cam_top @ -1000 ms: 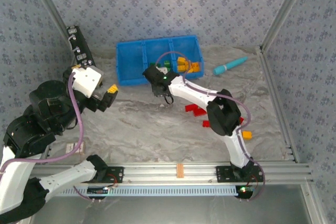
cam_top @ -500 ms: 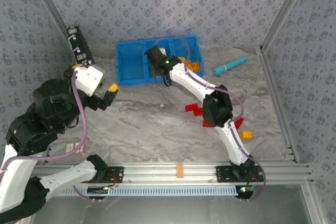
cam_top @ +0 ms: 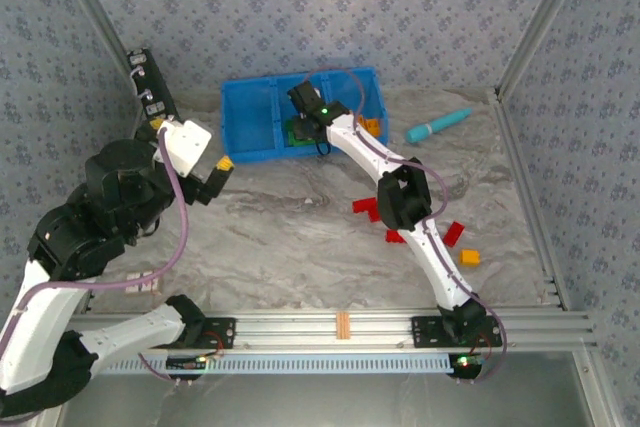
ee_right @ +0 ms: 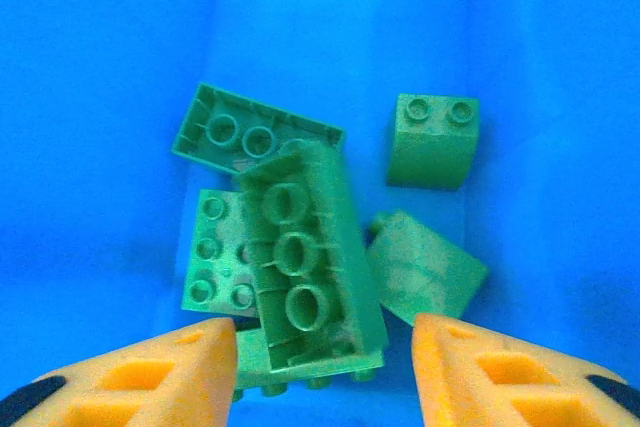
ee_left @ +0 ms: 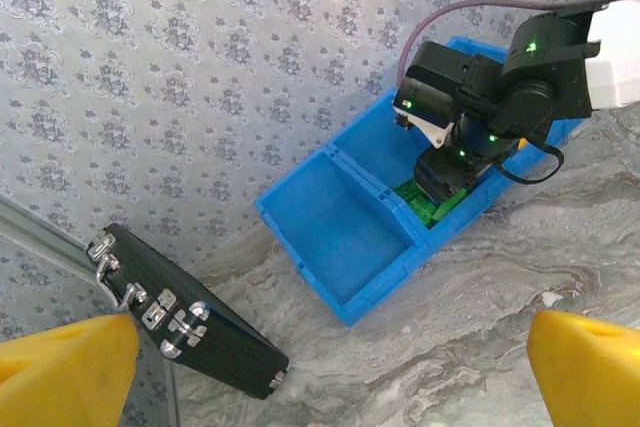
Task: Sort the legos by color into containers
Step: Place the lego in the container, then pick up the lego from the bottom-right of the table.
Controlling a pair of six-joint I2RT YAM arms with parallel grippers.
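Legos (ee_right: pixel 300 247) in green sit piled in the blue bin's (cam_top: pixel 248 125) middle compartment, right gripper (ee_right: pixel 325 352) directly above with jaws spread and empty, apparently for a colour-matched drop; red legos (cam_top: pixel 368 209) lie near-right on the table (cam_top: pixel 280 237); left gripper (ee_left: pixel 320 357) open, idle.

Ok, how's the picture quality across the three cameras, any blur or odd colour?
Top external: the light is even and soft, shadows are faint, nothing is blown out. Left wrist: the left tool has blurred fingertips in the bottom corners, while the blue bin is sharp. Right wrist: the green legos are somewhat soft and grainy against flat, saturated blue walls.
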